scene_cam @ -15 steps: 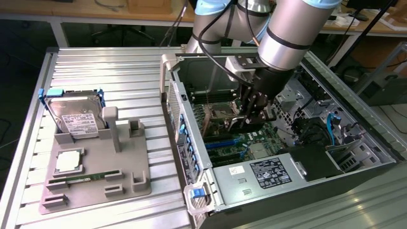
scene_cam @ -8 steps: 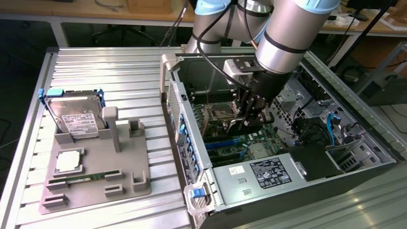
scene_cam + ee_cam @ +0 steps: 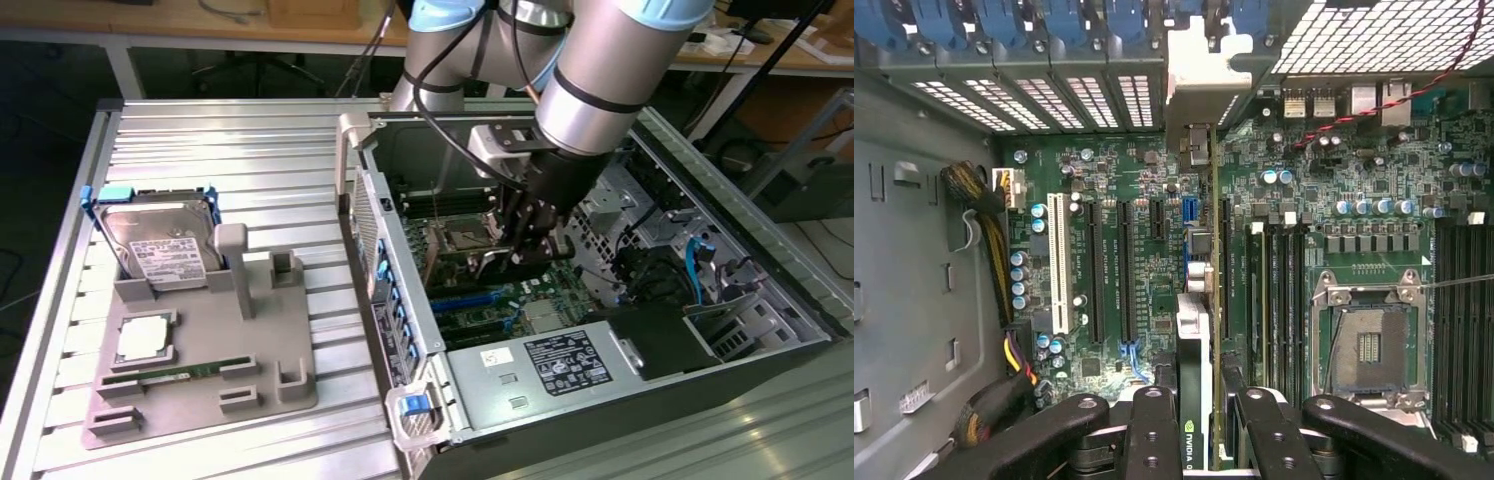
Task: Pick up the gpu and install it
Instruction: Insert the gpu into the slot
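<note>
So the gripper [image 3: 1196, 425] is holding the gpu [image 3: 1194, 330] edge-on inside the open computer case [image 3: 747, 300], right over the motherboard [image 3: 1154, 250]. The fingers [image 3: 1152, 430] are pinching the card from both sides, one on each flat face, with the card sticking out ahead of them toward the board. Its silver bracket [image 3: 1199, 70] is pointing at the rear slot covers [image 3: 1054, 25]. For this bit I'd say it's all about keeping the card dead square to the long slot and pressing down evenly, no twisting.
</note>
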You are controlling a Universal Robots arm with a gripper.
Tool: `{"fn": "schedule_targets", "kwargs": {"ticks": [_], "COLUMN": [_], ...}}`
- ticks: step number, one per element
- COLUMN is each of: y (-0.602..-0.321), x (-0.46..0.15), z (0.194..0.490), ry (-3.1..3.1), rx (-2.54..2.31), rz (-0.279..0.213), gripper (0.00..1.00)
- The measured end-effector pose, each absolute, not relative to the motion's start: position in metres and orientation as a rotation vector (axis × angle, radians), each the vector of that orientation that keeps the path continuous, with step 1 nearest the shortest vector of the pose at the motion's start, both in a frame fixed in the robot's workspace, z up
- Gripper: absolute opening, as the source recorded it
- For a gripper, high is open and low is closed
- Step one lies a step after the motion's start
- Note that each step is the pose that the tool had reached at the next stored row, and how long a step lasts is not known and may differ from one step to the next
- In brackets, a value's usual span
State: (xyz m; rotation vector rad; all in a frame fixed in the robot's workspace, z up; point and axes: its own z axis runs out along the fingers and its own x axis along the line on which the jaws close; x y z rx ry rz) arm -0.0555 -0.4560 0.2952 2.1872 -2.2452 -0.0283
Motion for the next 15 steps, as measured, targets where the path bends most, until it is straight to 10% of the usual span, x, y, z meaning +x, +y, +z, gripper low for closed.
{"fn": "schedule_targets", "kwargs": {"ticks": [15], "y": [-0.456], "x": [-0.066], "z": [0.288], "ry": [-2.245], "rx": [2.187], "rz": [-0.028], "gripper": [0.27]}}
